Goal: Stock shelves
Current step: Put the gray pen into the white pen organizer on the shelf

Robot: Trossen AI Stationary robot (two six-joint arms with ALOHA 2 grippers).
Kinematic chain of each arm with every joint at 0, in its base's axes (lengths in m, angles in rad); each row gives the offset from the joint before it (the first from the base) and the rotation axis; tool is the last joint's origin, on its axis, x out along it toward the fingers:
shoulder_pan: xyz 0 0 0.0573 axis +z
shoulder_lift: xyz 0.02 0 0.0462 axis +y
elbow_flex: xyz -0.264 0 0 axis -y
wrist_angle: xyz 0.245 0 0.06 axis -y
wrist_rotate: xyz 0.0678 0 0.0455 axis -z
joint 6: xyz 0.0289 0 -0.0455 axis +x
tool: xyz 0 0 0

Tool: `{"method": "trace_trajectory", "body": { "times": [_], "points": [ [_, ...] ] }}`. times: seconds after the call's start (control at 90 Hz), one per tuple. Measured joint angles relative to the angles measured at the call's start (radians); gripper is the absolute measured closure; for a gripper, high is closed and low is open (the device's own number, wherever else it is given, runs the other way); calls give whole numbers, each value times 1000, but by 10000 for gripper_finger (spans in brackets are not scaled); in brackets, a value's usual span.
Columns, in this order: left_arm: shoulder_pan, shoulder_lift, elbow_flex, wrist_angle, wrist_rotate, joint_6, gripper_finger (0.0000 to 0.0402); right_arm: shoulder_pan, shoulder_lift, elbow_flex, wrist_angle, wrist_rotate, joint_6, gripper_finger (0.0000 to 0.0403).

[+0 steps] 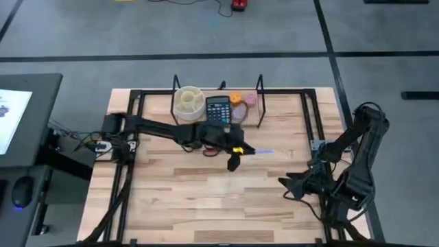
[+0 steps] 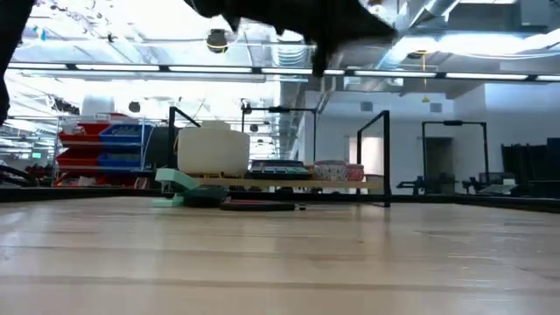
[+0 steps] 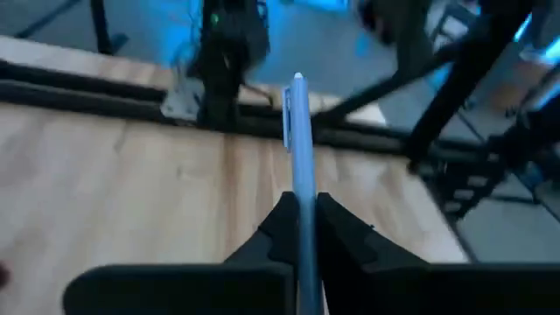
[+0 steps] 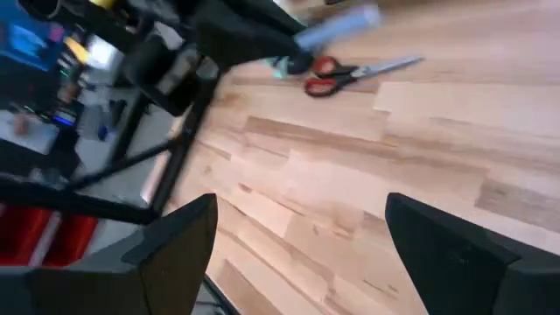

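pen [image 3: 300, 166] light blue, clamped in black left gripper [image 3: 300, 229]. scissors [image 4: 346, 73] red handles, silver blades. shelves [image 1: 255, 110] pale wood plank, black uprights. on it: cream round holder [image 1: 188, 101], black calculator [image 1: 218, 110] with grey keys, orange and pink rolls [image 1: 243, 101]. tabletop [image 1: 206, 199] pale wood strips, black rails. right gripper [image 4: 297, 241] black

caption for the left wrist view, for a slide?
Left gripper shut on a blue pen, held above the wooden tabletop.
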Motion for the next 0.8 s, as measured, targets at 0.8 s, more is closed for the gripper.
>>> {"method": "trace_trajectory", "body": {
  "times": [0.8],
  "points": [
    [5,-243,2,127,-69,-137,401,-402,-5,247,679,144,-1274,84]
  ]
}}
